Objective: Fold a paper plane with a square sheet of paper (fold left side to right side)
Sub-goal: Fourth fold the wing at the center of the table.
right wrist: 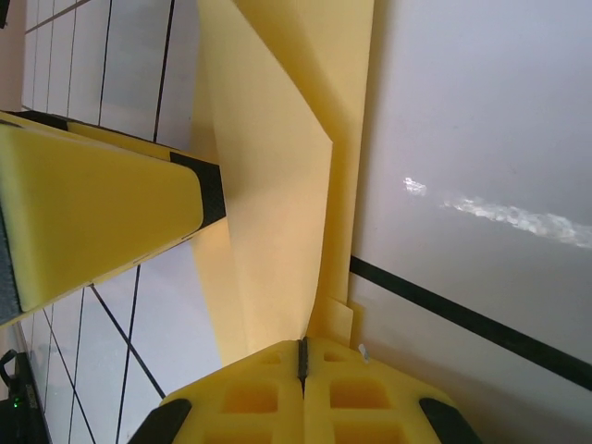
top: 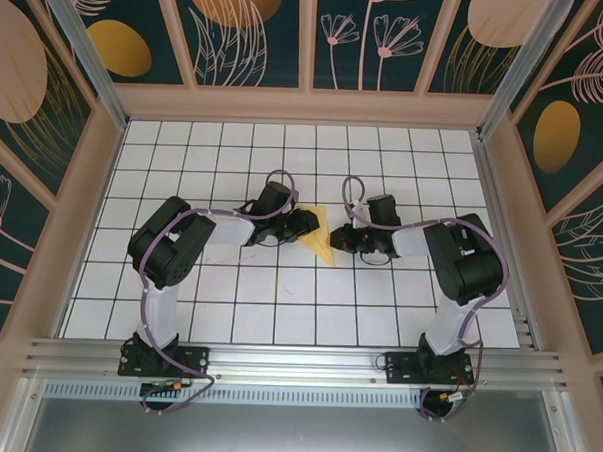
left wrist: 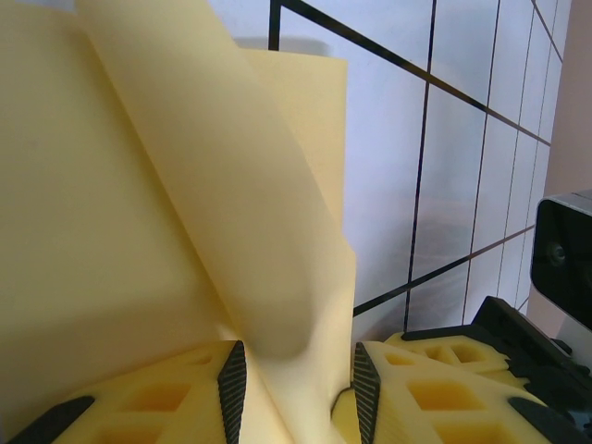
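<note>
While a fold is in hand, the stock reads as follows.

Item 1: yellow sheet of paper (top: 324,239). Location: on the white gridded desk (top: 278,295), near its middle, between the two grippers. Condition: partly folded, showing from above as a small wedge. One flap stands off the desk in a soft curl, not yet creased.

Item 2: left gripper (top: 307,226). Fingers (left wrist: 231,379) part-way apart, with the raised flap between the pads, not yet gripped.

Item 3: right gripper (top: 345,240). Fingers (right wrist: 250,398) clenched tight together, tips at the sheet's right edge. Whether a sliver of paper is nipped in the seam cannot be told.

Step in hand, as judged: holding still, with the left gripper about to close on the flap. This looks like an early or middle fold, with no finished dart shape yet.

Next move, as judged: the left gripper should grip the flap and lead it over until edge meets edge, while the right gripper anchors the sheet against sliding. The flap is then let go and the fold line pressed flat to set the crease. The paper is thin, so a hasty pull is likely to buckle or skew it.
</note>
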### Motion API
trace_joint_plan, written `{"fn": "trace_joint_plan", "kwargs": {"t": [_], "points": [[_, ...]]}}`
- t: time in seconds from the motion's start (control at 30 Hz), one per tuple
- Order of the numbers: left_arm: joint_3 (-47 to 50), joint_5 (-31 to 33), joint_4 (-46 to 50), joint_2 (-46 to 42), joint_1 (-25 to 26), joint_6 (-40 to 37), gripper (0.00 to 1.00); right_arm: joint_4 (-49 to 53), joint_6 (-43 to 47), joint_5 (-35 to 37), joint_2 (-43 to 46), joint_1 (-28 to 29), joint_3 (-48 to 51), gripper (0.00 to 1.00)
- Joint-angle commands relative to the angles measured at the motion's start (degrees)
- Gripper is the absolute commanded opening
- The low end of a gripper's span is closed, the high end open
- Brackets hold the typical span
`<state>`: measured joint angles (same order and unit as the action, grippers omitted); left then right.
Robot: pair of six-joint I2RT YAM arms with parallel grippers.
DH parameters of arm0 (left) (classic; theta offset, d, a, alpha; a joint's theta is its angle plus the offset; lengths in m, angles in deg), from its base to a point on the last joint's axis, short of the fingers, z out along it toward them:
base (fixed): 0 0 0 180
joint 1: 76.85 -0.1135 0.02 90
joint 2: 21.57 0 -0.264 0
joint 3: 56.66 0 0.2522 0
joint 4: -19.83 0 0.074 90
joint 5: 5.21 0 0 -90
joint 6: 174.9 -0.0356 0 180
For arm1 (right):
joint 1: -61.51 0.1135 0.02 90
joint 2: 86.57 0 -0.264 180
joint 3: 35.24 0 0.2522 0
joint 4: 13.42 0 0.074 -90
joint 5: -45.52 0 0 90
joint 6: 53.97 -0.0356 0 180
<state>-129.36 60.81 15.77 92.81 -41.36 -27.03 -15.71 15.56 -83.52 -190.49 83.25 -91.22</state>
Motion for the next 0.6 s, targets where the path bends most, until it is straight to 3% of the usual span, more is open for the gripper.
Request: {"fn": "trace_joint_plan", "kwargs": {"t": [0.0,0.43,0.57], "points": [[-0.3,1.0,2.7,0.8,0.4,-1.2,0.39,2.2,1.8,0.7,-1.6,0.3,-1.7,0.06],[-3.2,5.6,12.8,-6.9,0.1,-7.2,0.46,9.5,2.7,5.9,-5.3,2.0,-3.0,0.06],[-4.0,1.8,10.9,-6.2,0.2,-7.0,0.37,9.6,2.6,6.5,-4.9,2.0,-2.9,0.06]]}}
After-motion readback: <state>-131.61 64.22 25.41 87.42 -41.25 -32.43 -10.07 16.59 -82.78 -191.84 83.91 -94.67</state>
